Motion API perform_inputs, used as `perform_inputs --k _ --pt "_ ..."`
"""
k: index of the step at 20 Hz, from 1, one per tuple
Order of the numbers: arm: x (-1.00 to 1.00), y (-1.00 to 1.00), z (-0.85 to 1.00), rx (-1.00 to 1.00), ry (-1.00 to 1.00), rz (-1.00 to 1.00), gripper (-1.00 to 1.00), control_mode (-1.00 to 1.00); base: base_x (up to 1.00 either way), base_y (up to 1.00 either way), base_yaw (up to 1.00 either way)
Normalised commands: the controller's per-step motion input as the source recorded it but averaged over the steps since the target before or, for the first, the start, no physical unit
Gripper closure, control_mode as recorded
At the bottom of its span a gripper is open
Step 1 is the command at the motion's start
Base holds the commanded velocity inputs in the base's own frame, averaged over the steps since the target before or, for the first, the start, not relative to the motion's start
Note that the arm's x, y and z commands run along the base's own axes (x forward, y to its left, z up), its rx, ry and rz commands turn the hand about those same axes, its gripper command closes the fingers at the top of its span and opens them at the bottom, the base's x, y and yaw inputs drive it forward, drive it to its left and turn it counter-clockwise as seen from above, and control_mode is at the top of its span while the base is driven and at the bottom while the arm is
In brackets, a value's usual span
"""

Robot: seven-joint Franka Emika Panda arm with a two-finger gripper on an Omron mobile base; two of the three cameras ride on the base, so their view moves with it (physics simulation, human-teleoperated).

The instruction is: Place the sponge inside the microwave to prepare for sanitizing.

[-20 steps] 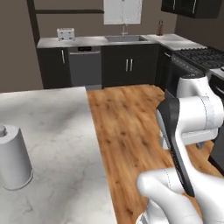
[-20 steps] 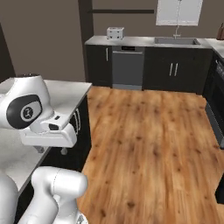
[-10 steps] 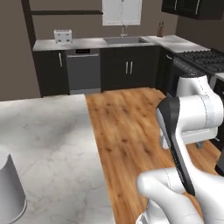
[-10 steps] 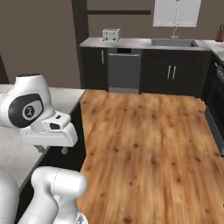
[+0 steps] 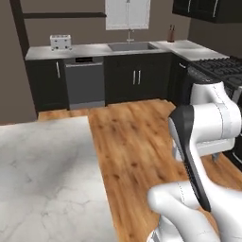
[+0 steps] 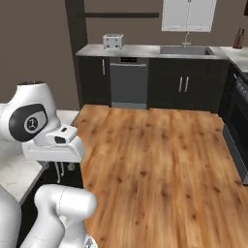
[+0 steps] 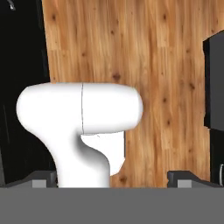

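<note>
The sponge and the microwave are both out of view. My gripper point(image 7: 116, 180) points down at the wood floor, its two dark fingertips point(image 7: 43, 178) far apart with nothing between them. In the right base view the gripper point(image 6: 60, 170) hangs under the white hand, beside the edge of the marble island point(image 6: 17, 169). The arm is folded close over the base.
A marble island point(image 5: 42, 175) takes up the lower left. Across the wood floor point(image 5: 132, 137), the back counter carries a toaster point(image 5: 60, 41) and a sink point(image 5: 132, 46), with a dishwasher point(image 5: 85, 82) below. A stove point(image 5: 217, 66) stands on the right.
The whole picture has shifted, so the base has moved. The back counter looks nearer, and the white cylinder on the island has slid out of the left base view. The gripper stays open.
</note>
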Motion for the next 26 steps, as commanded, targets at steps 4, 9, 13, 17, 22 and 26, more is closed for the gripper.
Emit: perform_inputs --k 4,9,13,17,22,26 --pt "0.0 0.0 0.0 0.0 0.0 0.0 -1.0 1.0 0.77 -0.94 -0.21" --pt "0.0 0.0 0.0 0.0 0.0 0.0 -1.0 1.0 0.55 -0.41 -0.56" --pt "0.0 0.0 0.0 0.0 0.0 0.0 -1.0 1.0 0.41 -0.06 -0.71" --pt "0.0 0.0 0.0 0.0 0.0 0.0 -1.0 1.0 0.43 0.73 -0.55" --pt "0.0 0.0 0.0 0.0 0.0 0.0 -1.0 1.0 0.78 0.43 -0.42" --pt "0.0 0.0 0.0 0.0 0.0 0.0 -1.0 1.0 0.96 0.41 -0.42"
